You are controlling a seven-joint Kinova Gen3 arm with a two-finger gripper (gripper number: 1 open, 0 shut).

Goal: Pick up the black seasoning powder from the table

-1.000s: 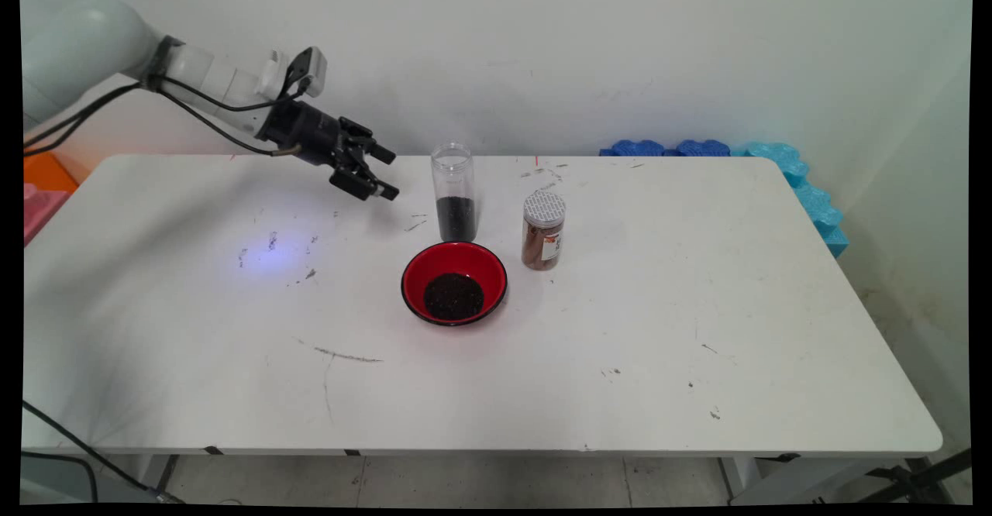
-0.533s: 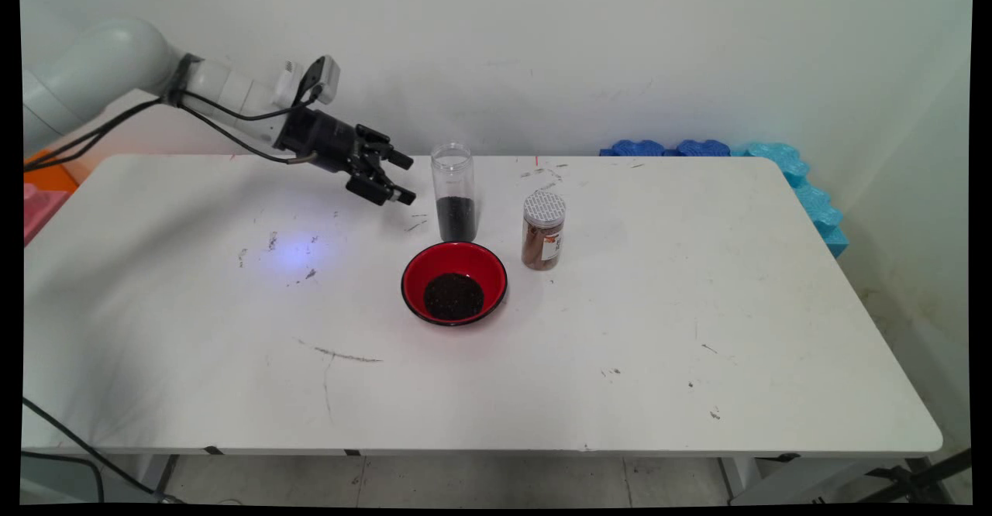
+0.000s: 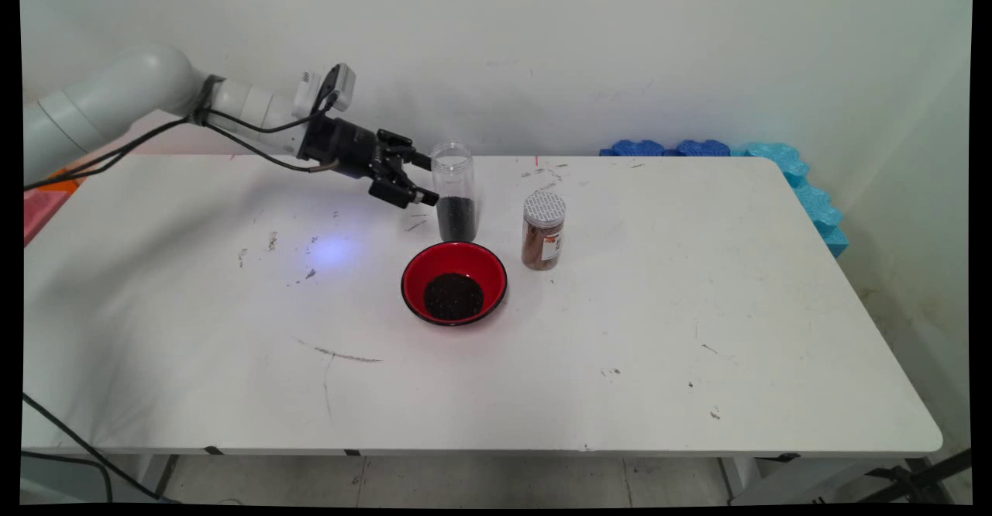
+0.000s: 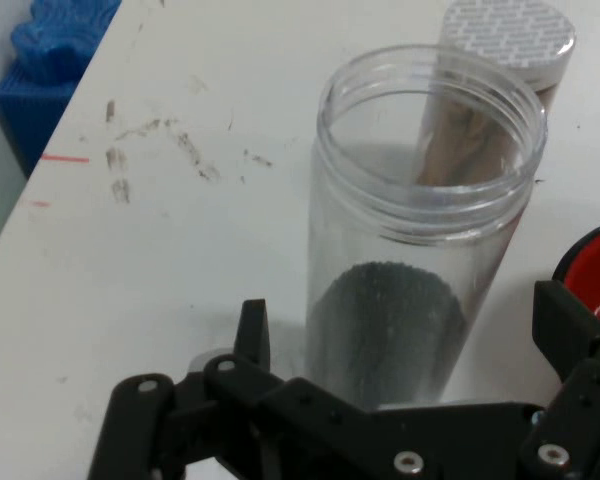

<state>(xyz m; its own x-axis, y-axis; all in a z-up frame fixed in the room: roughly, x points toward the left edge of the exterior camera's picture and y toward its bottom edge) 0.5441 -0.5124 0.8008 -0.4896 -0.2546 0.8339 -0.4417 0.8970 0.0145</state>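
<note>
Black two-finger gripper (image 3: 425, 181) reaching in from the left, low over the white table (image 3: 697, 361), jaws spread wide and level with the upper half of a clear open-topped jar (image 3: 453, 190). Fingertips just at the jar's left side; contact not clear from the main view. In the hand view, gripper (image 4: 405, 335) with one finger (image 4: 252, 335) on either side of the jar (image 4: 415, 250), the jar standing upright between them, a layer of dark grains in its bottom. Just near of the jar, a red bowl (image 3: 454, 282) with black rim holding a mound of the same dark grains. To the right of the jar, apart from it, a brown-filled spice jar (image 3: 542, 231) with a grey patterned lid, upright. Blue foam pieces (image 3: 744, 152) along the table's far right corner.
</note>
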